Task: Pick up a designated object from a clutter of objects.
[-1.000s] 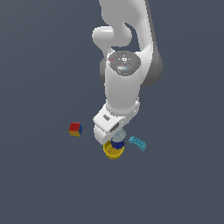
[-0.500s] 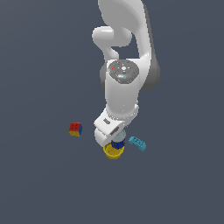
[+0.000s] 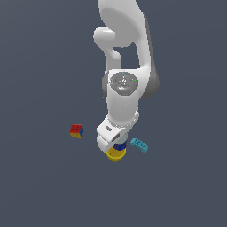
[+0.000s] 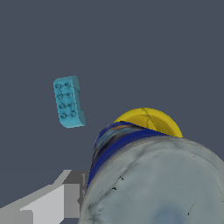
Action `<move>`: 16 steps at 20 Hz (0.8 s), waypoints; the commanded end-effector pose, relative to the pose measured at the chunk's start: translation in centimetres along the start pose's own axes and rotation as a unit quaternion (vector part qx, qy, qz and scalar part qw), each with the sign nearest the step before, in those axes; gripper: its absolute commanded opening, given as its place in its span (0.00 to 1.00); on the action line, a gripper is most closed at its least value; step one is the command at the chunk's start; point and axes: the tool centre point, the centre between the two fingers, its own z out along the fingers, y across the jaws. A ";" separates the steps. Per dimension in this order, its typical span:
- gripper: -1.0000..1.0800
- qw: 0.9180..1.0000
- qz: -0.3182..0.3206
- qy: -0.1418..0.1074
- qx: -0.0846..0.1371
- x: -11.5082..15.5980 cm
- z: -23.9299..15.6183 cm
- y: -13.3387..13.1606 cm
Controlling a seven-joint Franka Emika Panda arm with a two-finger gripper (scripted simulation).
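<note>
Now the small dark-blue cylindrical can with the grey-silver lid [image 4: 148, 183] sits right up against the gripper [image 3: 116, 147], its lid filling the lower right of the wrist view. One grey finger [image 4: 52, 197] presses its side; the other is hidden, so a full clamp cannot be confirmed. The yellow round cup [image 4: 148, 120] touches the can just beyond the fingers. The cyan studded brick [image 4: 68, 102] lies near. The red-yellow-blue puzzle cube [image 3: 76, 131] sits well apart. Best lift straight up, slowly, so the cup isn't dragged.
</note>
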 end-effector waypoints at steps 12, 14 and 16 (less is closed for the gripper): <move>0.00 1.000 0.000 0.001 -0.001 0.1 -0.2 0.0; 0.00 1.000 0.000 0.001 -0.001 0.3 -0.5 -0.2; 0.00 1.000 0.000 0.001 -0.001 0.7 -1.1 -0.4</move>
